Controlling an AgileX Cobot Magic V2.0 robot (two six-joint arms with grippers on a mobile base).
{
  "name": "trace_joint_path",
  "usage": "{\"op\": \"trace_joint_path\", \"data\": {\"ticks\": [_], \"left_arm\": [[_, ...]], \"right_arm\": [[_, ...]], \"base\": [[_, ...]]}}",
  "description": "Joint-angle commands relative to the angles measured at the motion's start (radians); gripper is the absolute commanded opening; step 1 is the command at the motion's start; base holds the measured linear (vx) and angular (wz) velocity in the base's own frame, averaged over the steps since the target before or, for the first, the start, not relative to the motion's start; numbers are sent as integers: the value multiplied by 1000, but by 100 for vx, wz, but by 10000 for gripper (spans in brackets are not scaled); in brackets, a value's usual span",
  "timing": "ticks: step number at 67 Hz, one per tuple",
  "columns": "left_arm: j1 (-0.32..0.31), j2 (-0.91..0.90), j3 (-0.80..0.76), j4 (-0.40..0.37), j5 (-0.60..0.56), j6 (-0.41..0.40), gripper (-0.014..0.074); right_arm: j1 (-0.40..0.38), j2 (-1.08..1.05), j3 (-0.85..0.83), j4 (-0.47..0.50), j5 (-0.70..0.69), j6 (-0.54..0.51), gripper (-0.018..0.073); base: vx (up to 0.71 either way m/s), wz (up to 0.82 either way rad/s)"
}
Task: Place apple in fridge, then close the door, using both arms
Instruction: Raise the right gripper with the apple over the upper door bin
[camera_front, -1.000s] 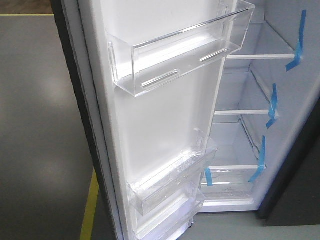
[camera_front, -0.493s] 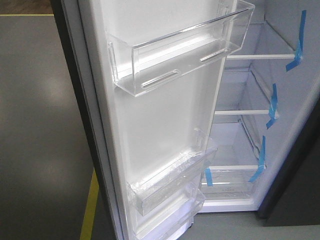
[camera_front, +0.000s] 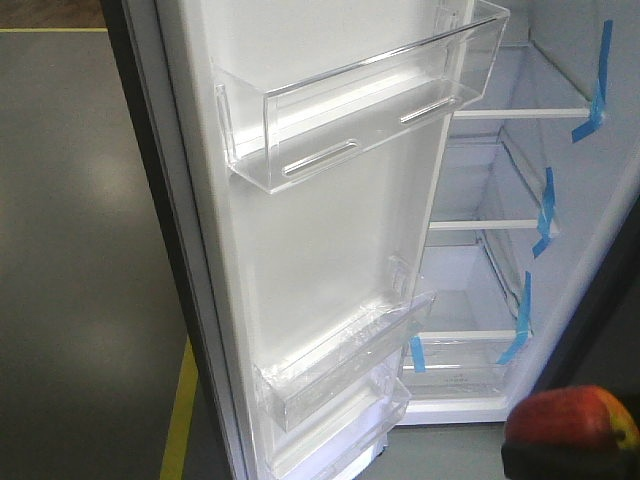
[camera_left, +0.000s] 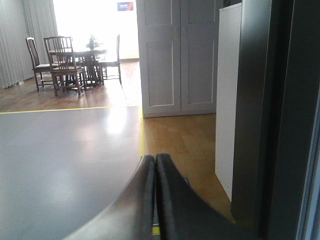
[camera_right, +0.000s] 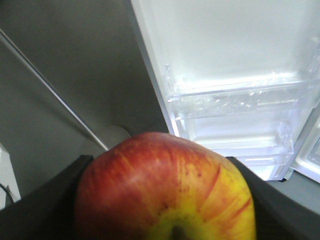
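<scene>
The red apple (camera_front: 575, 418) with a yellow patch by its stem rises into the bottom right corner of the front view, held in my right gripper (camera_front: 565, 462). In the right wrist view the apple (camera_right: 165, 190) fills the lower frame, black fingers (camera_right: 45, 205) pressed against both of its sides. The fridge (camera_front: 510, 220) stands open, white inside, with glass shelves and blue tape strips. Its door (camera_front: 320, 250) is swung wide, white liner and clear bins facing me. My left gripper (camera_left: 155, 161) is shut on nothing, low beside the dark fridge side (camera_left: 270, 115).
A clear upper door bin (camera_front: 360, 100) juts out, with lower bins (camera_front: 340, 370) beneath it. A yellow floor line (camera_front: 180, 410) runs left of the door on grey floor. The left wrist view shows wooden floor, white cabinets (camera_left: 175, 55) and a table with chairs (camera_left: 75, 60) far off.
The apple in my right gripper has come up into the bottom right corner of the front view, where it did not show before. The fridge and door stand unchanged.
</scene>
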Motion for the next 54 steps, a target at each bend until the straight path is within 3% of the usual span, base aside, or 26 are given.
{"op": "trace_joint_path", "data": {"ticks": [1,24,54], "left_arm": [[-5,-14,-16,-8,-75,-1,-6],[-5,-14,-16,-8,-75,-1,-6],[-5,-14,-16,-8,-75,-1,-6]], "right_arm": [[-1,83,-131,27,-58,-2,124],[-1,435,-572,26,-42,-5,137],[-1,812,-1121,166,-10,-13,152]], "base": [[0,0],[0,0],[0,0]]}}
